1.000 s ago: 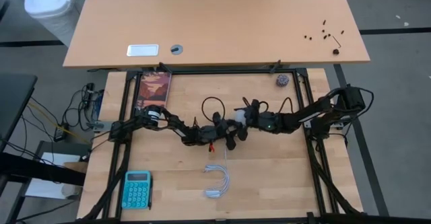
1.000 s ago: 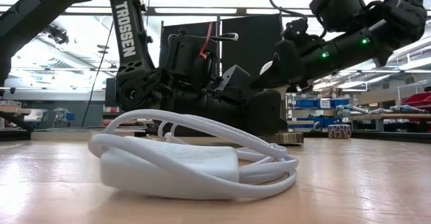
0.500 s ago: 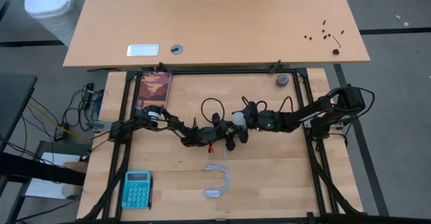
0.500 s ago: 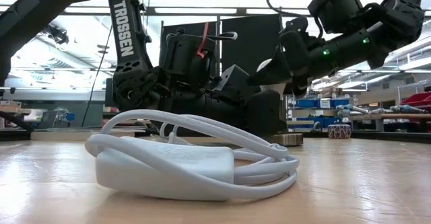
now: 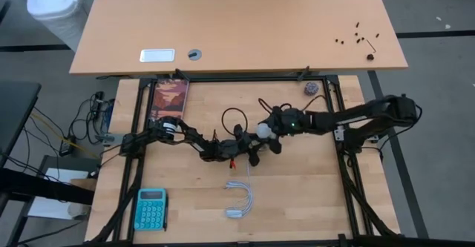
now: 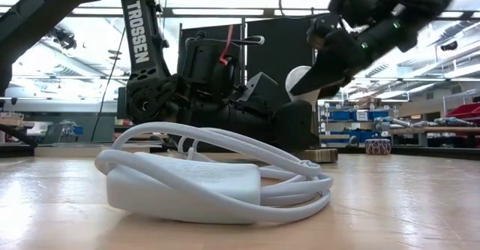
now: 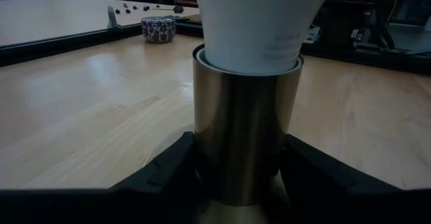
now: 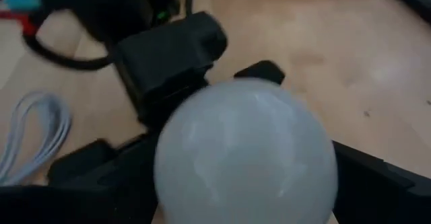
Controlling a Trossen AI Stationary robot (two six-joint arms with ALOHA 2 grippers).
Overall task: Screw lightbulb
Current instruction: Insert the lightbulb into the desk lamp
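1. The lightbulb [image 5: 263,129] is seated base-down in a brass-coloured socket [image 7: 246,140] near the middle of the tabletop [image 5: 297,195]; its long axis stands upright, glass end up.
2. The socket is clamped from both sides by the left claw [image 7: 236,173], closed on the metal sleeve just below the white neck. The base is thus held against turning.
3. The right claw [image 5: 273,128] is placed at the glass, coming in from the robot's right and slightly above; its fingers are spread wide either side of the globe [image 8: 246,150], and no grip is seen.
4. The right arm is judged the nearer one for twisting: a re-grip on the globe, then rotation about the vertical axis.
5. A coiled white cable [image 5: 239,200] lies well apart, nearer the front edge.
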